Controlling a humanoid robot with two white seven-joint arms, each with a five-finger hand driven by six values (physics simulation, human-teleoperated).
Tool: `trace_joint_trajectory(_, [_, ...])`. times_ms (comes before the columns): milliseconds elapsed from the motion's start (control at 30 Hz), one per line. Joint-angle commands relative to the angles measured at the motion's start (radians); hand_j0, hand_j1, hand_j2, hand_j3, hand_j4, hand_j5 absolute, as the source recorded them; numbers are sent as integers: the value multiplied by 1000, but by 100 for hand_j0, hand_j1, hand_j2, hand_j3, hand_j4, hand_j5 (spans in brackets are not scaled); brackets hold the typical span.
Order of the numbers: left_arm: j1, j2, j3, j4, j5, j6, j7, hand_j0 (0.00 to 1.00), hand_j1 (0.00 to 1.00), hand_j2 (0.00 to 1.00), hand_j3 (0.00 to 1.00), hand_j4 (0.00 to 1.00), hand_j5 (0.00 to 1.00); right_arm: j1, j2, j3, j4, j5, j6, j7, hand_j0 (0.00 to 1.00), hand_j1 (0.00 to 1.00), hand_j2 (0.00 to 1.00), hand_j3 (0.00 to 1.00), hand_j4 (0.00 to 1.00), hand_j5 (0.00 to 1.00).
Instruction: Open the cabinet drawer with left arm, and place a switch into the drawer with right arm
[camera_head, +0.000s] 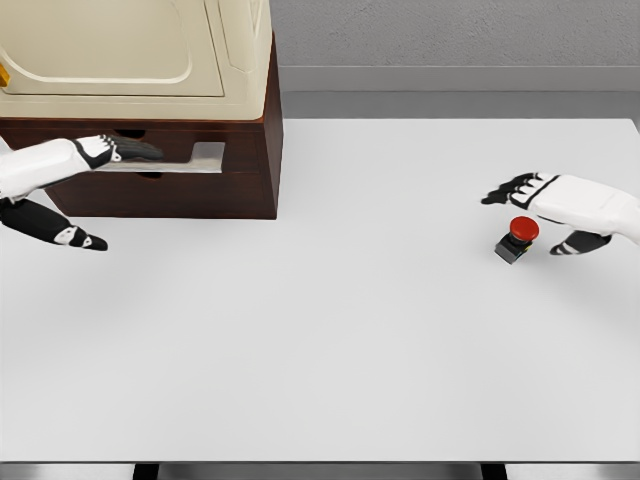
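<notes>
The red-capped switch (518, 238) stands upright on the white surface (330, 320) just below the right hand (545, 205), whose open, empty fingers arch around it.

The cabinet (170, 170) blocks the table's (330, 340) rear left corner; the red-button switch (518, 238) stands near the right edge. Middle and front edge lie open between them.
</notes>
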Motion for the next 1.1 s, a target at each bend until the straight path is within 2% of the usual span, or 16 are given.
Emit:
trace_joint_trajectory(0, [0, -14, -3, 12, 6, 2, -3, 100, 100, 100, 100, 100, 100, -3, 1, 25, 25, 0, 2, 0, 100, 100, 100, 100, 100, 100])
trace_joint_trajectory(200, [-6, -48, -8, 64, -3, 2, -6, 100, 100, 100, 100, 100, 100, -40, 23, 31, 78, -1, 2, 1, 100, 100, 100, 100, 100, 100])
trace_joint_trajectory(533, [-11, -80, -13, 109, -5, 2, -15, 100, 100, 100, 100, 100, 100, -38, 33, 43, 91, -12, 2, -5, 100, 100, 100, 100, 100, 100])
trace_joint_trajectory(867, [-12, -137, -14, 167, -23, 2, -17, 100, 100, 100, 100, 100, 100, -38, 41, 46, 77, -7, 2, -3, 100, 100, 100, 100, 100, 100])
trace_joint_trajectory(1067, [-12, -141, -28, 185, -35, 2, -13, 100, 100, 100, 100, 100, 100, -31, 56, 49, 49, -6, 2, 0, 100, 100, 100, 100, 100, 100])
